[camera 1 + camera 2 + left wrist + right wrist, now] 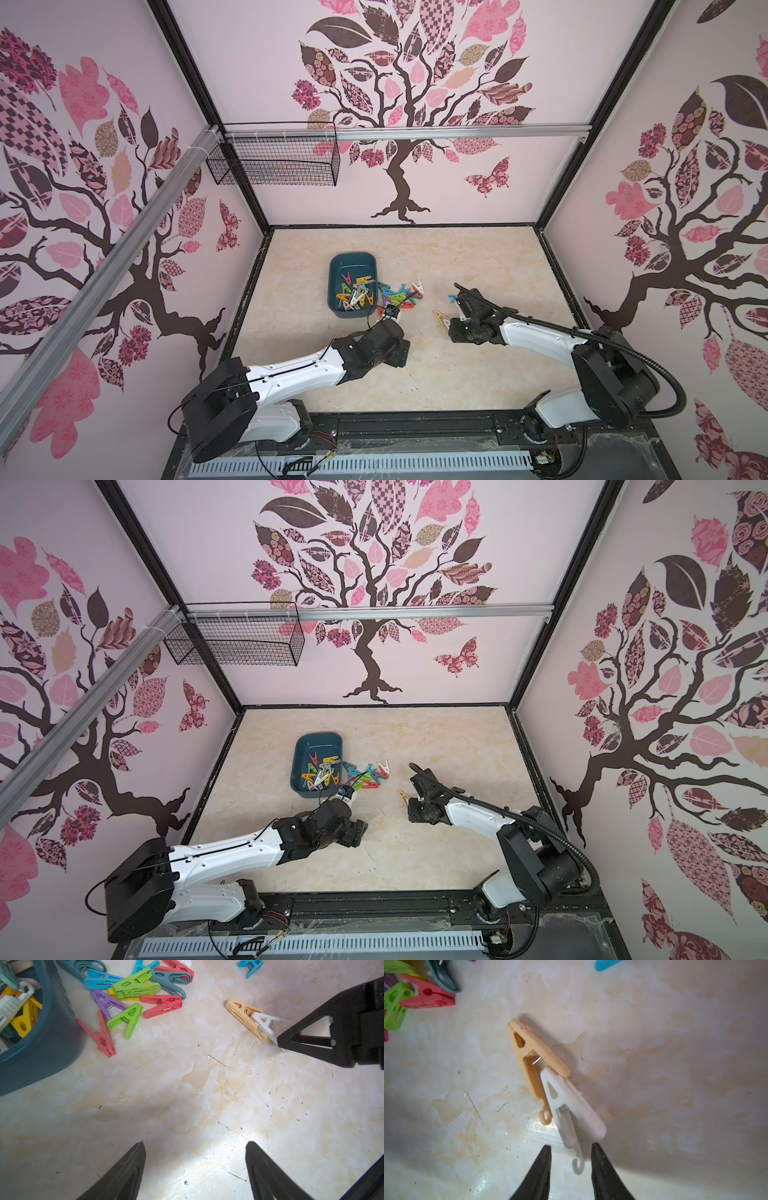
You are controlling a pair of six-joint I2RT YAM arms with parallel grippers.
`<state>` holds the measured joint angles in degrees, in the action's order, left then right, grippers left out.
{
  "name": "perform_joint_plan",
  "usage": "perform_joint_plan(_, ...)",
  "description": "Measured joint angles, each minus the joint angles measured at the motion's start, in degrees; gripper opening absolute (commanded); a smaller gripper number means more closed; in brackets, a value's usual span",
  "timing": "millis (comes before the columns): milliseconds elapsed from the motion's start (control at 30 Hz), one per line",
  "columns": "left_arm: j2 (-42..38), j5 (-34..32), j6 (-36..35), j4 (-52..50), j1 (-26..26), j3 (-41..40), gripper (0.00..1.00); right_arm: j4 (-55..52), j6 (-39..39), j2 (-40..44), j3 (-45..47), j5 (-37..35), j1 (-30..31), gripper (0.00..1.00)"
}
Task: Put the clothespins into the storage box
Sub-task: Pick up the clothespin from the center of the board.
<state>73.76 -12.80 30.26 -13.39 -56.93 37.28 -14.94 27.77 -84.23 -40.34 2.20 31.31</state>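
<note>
Between the fingertips of the right claw (571, 1147), which stand a little apart and do not appear to touch anything, lies the hooked tail of a white clothespin (571, 1109), flat on the bench (675, 1064). Just ahead of the tips its nose touches a beige clothespin (533, 1059), whose leg seems to lie over it. Both look light, stiff and smooth, with a wire spring at the middle. The thin tail would likely pivot or slip in a pinch, so a hold further up the body, nearer the spring and across the flat sides, seems safer. Lifting the white one may drag the beige one along. Farther ahead of the claw a lone blue clothespin (250, 966) lies by itself. Off to the claw's left, a loose heap of clothespins (133, 991) in green, red, purple and teal sits on the bench, and just past the heap is the storage box (47, 1039), already holding a good number. Nearer than the box on that same side, the left claw (195, 1142) hangs over bare bench with its jaws wide apart and empty.
</note>
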Motion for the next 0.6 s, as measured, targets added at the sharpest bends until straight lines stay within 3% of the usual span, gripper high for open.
perform_joint_plan(300, -1.9, -0.6, 0.3, -0.5, 0.0, -1.5, 0.79, 1.7, -0.7, -4.4, -2.1, 0.3, 0.0, 0.29)
perform_joint_plan(467, -3.5, -1.7, 0.4, -1.1, 0.1, -2.6, 0.80, 2.4, -0.8, -4.3, -1.4, -0.1, 0.0, 0.14)
perform_joint_plan(600, -5.5, -2.6, 0.7, -2.3, 1.3, -2.8, 0.80, 1.7, -0.8, -3.3, -1.1, -0.6, 0.1, 0.08)
